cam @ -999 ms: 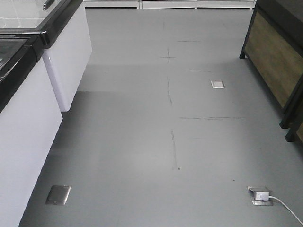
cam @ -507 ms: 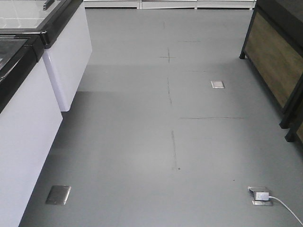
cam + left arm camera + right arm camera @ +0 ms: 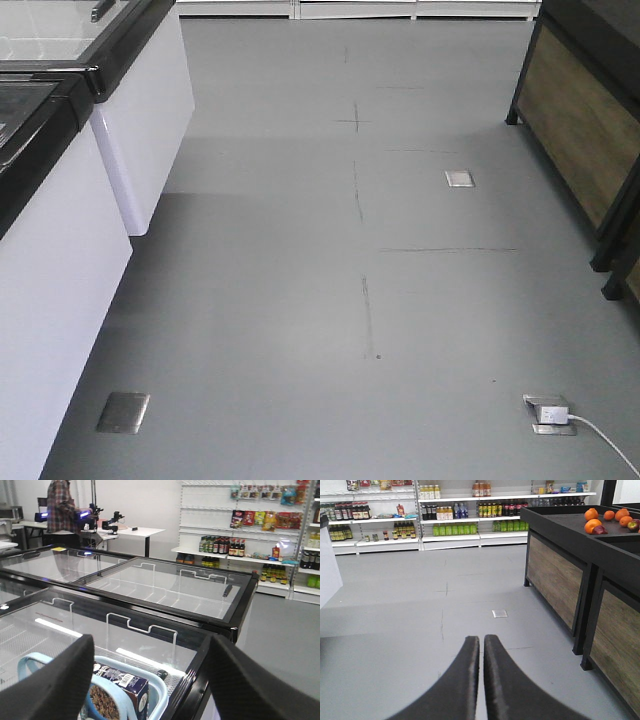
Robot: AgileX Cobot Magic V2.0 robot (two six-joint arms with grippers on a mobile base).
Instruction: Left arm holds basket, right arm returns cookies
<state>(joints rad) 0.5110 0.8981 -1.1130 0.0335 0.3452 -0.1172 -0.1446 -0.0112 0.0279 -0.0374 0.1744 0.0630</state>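
At the bottom of the frame the left pincer (image 3: 151, 642) gapes wide above the pale blue plastic basket (image 3: 159, 694), which holds the dark navy rectangular cookie carton (image 3: 132, 692). At bottom centre, the right pincer (image 3: 481, 640) is pressed closed and empty.

The left gripper (image 3: 151, 642) has broad, matte black fingers (image 3: 55, 685) with blunt corners. The right gripper (image 3: 481, 640) has dark grey-black, faintly grainy ones, curving and tapering to narrow rounded tips
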